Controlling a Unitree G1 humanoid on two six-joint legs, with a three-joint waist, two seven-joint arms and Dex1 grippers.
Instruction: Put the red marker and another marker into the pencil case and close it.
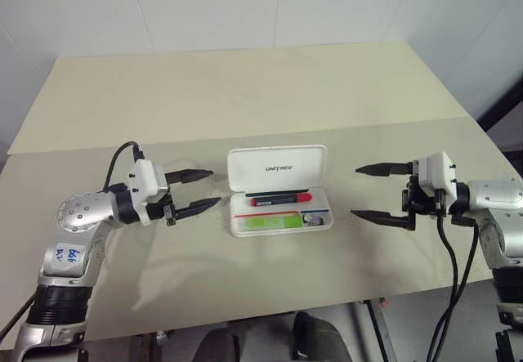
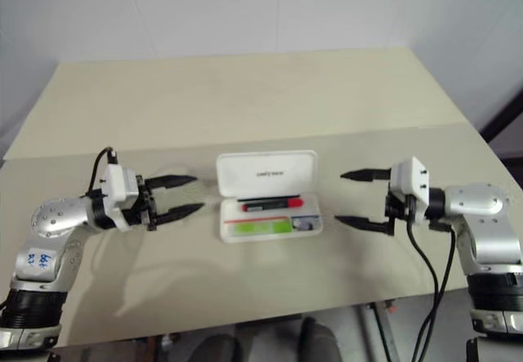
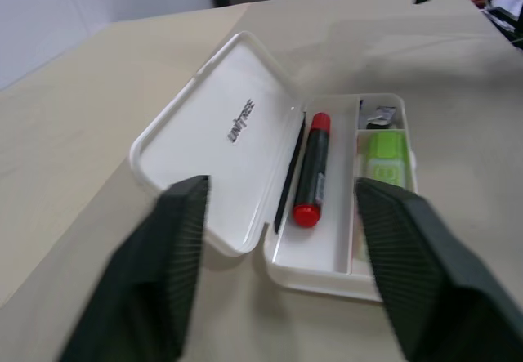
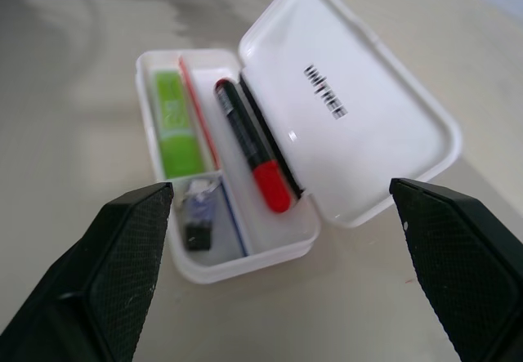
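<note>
My pencil case (image 1: 278, 168) is white, with small dark lettering on its lid and a thin red-and-blue stripe inside. The red marker (image 1: 280, 200) has a black body and a red cap. The other marker (image 1: 270, 222) is bright lime green. A small object (image 4: 199, 213) beside it looks grey-silver, perhaps. The table (image 1: 245, 92) is pale beige.

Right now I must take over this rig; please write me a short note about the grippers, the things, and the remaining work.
Left gripper: open, empty, on the table's left side, pointing at the pencil case.
Right gripper: open, empty, to the case's right.
Pencil case: in the middle of the table, lid up.
Red marker: lies in the long compartment next to the lid.
Green highlighter: lies in the other compartment.
Done: both markers are inside.
Left: close the lid.
</note>
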